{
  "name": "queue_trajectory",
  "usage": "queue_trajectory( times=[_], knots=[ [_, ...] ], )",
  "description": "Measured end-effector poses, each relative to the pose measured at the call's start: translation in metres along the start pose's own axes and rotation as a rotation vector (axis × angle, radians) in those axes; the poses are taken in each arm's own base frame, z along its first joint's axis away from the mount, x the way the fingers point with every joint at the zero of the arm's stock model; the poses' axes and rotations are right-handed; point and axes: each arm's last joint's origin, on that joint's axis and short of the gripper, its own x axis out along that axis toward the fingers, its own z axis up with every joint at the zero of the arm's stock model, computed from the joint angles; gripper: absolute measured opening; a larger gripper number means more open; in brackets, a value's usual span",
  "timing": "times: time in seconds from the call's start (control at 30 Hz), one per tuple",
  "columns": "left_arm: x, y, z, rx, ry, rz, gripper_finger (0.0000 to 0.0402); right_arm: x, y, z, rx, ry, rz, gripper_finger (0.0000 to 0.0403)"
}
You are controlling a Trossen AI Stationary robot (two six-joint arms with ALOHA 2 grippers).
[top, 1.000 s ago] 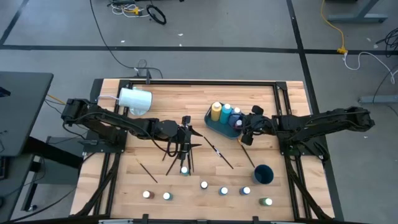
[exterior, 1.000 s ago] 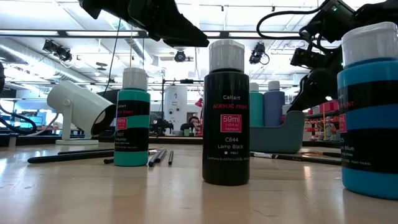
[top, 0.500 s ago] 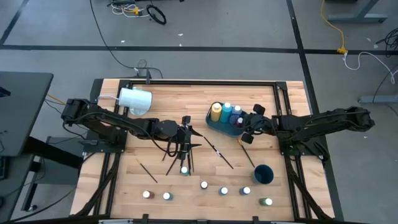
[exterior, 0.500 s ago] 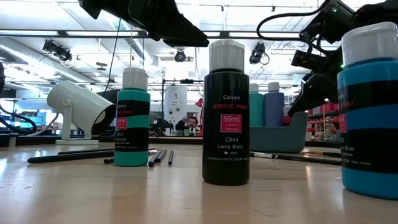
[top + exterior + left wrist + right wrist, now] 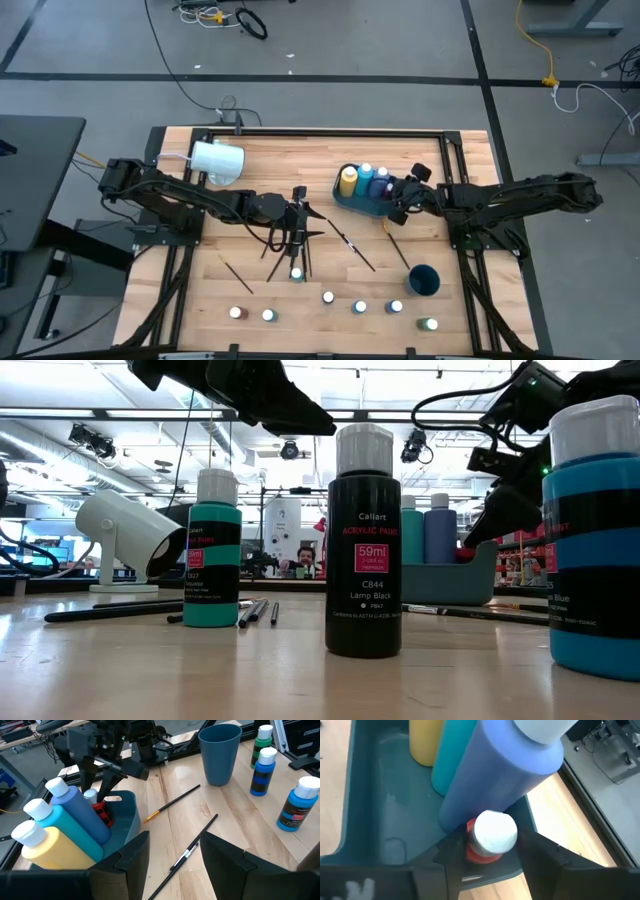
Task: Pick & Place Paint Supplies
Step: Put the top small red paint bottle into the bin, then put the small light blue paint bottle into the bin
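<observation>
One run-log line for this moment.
right hand: around red bottle in blue tray | left hand: open, above brushes

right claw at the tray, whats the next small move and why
Probably let go, then lift straight up and back off. The right claw is closed on the red bottle, which already sits in the tray beside the tall blue bottle. More small bottles wait on the table, so it can then fetch another.

Both arms are matt black, built of slim jointed links with black cables looped alongside. The left tool (image 5: 170, 857) ends in two broad, angular black fingers (image 5: 131, 857). The right tool (image 5: 487, 852) has the same dark, wedge-shaped fingers (image 5: 542, 852) with hard, flat edges.
</observation>
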Motion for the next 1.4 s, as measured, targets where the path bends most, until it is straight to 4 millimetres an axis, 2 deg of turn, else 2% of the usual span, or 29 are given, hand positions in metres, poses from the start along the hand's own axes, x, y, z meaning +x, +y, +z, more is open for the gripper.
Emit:
queue_trajectory(
  times=[0.37,0.5,0.73,0.93,1.0,1.13,1.27,1.4],
  knots=[
    [0.0,0.0,0.0,0.0,0.0,0.0,0.0183,-0.001,-0.003,0.006,-0.027,-0.03,-0.069,0.0198],
    [0.0,0.0,0.0,-0.001,0.0,0.0,0.0183,-0.01,-0.004,0.026,-0.018,-0.079,-0.058,0.0197],
    [0.0,-0.001,0.0,-0.022,-0.003,-0.028,0.0183,-0.038,-0.009,0.07,-0.021,-0.163,-0.028,0.0197],
    [-0.001,-0.008,-0.004,-0.036,0.031,-0.152,0.0183,-0.057,-0.01,0.092,-0.011,-0.23,0.005,0.0197],
    [-0.002,-0.013,-0.008,-0.032,0.072,-0.217,0.0183,-0.061,-0.007,0.098,0.003,-0.276,0.05,0.0197],
    [-0.006,-0.025,-0.014,-0.092,0.153,-0.319,0.0183,-0.069,0.004,0.106,0.033,-0.376,0.256,0.0197],
    [-0.011,-0.045,-0.016,-0.129,0.161,-0.451,0.0183,-0.071,0.018,0.113,0.035,-0.44,0.452,0.0197],
    [-0.016,-0.068,-0.029,-0.097,0.178,-0.442,0.0183,-0.067,0.036,0.117,0.003,-0.47,0.582,0.0197]
  ],
)
